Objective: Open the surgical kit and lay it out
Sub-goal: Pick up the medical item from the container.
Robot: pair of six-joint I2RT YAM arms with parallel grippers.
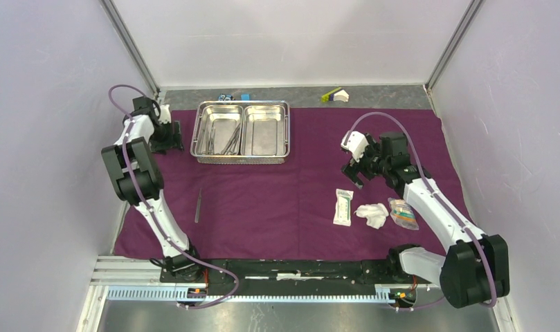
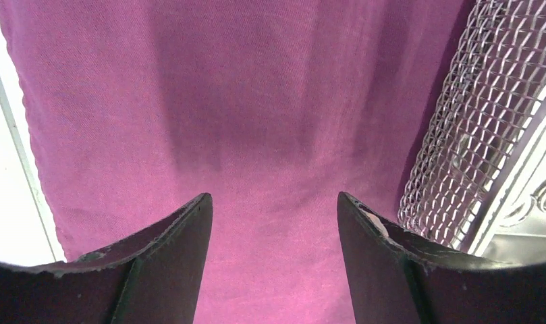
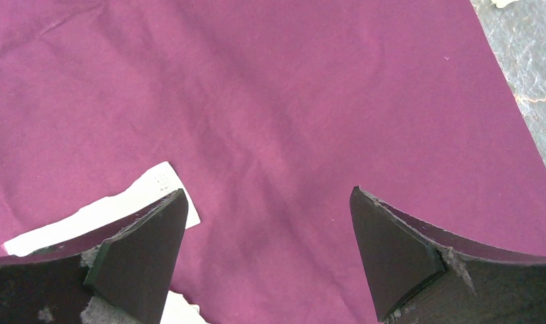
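From above, the purple cloth lay spread flat over the surface. The steel tray sat toward its far left, with forceps in the left compartment. The tweezers lay alone near the left arm. The white packet, gauze and clear packet sat in a row near the right arm. The left claw hung just beside the tray's left end, and the right claw hovered past the packet. Pale lilac walls closed the space in, and a blue block sat on the bare grey strip behind the cloth.

The left wrist view showed jaws well apart with only cloth between them and the tray's mesh wall to the right. To my eye the forceps came next. The claw would do best to rise over the rim, drop on the ring handles, pinch one piece and lift clear of the wall.

The right wrist view showed jaws spread wide and holding nothing, with a corner of the white packet under the left jaw.
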